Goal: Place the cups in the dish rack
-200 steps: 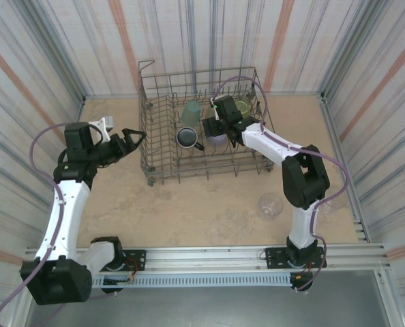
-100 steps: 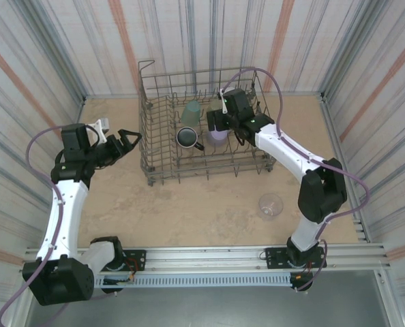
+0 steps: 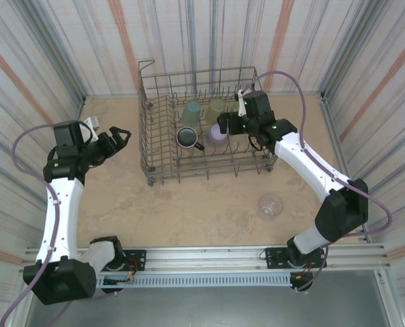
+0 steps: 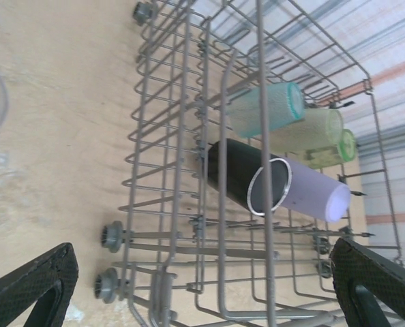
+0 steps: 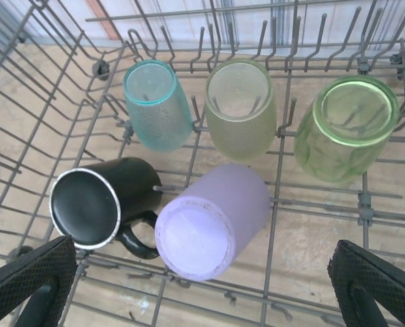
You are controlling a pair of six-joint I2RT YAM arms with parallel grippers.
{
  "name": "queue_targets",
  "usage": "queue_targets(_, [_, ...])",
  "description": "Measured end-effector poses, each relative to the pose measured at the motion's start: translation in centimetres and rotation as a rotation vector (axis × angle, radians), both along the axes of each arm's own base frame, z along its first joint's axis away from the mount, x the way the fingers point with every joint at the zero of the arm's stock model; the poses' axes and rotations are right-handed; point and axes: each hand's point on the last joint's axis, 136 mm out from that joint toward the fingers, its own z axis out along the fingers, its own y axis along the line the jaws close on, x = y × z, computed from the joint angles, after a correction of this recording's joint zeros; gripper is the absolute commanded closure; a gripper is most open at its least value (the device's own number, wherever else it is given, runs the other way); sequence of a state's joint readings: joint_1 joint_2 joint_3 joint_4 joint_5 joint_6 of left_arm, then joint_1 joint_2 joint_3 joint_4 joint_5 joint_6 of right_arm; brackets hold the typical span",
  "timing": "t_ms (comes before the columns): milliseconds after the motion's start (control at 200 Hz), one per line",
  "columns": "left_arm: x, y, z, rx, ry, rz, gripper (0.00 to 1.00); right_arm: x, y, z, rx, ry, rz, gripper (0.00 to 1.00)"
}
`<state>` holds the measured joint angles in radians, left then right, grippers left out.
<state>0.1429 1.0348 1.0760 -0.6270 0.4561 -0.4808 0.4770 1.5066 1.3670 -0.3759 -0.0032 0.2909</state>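
Note:
The grey wire dish rack (image 3: 146, 146) stands at the back of the table. Inside it lie a teal cup (image 5: 155, 102), a pale yellow-green cup (image 5: 240, 105), a green cup (image 5: 349, 126), a black mug (image 5: 97, 201) and a pale purple cup (image 5: 213, 221) resting bottom-up on the wires. My right gripper (image 3: 228, 125) hovers open above the purple cup (image 3: 216, 134), apart from it. A clear cup (image 3: 271, 205) sits on the table in front of the rack's right end. My left gripper (image 3: 118, 138) is open and holds nothing, left of the rack (image 4: 182, 136).
Striped walls close in the table on three sides. Bare tan tabletop (image 3: 189, 204) lies between the rack and the arm bases. The rack has small wheels (image 4: 110, 235) on its near side.
My right gripper has pulled back to the right and up from the purple cup, which stays in the rack. My left gripper has drawn back left, away from the rack.

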Motion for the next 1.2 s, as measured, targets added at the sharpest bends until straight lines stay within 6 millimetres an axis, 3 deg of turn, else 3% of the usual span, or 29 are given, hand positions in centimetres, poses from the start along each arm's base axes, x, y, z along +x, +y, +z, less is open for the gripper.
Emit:
queue_targets(225, [0.3,2.1,-1.7,0.082,0.073,0.070,0.01,-2.3,-2.3,0.9,0.066,0.004,-0.020,0.01])
queue_targets(526, [1.5,3.0,-4.6,0.112,0.169,0.078,0.04,-5.4,-3.7,-0.7,0.099,0.059,-0.024,0.01])
queue_targets(1002, [5.2,5.9,-8.0,0.222,0.284,0.115,0.09,-8.9,-4.4,-1.0,0.188,0.082,-0.026,0.01])
queue_targets(1202, [7.8,6.6,-10.0,0.248,0.336,0.101,0.13,-9.6,-4.9,-1.9,0.187,0.095,-0.036,0.01])
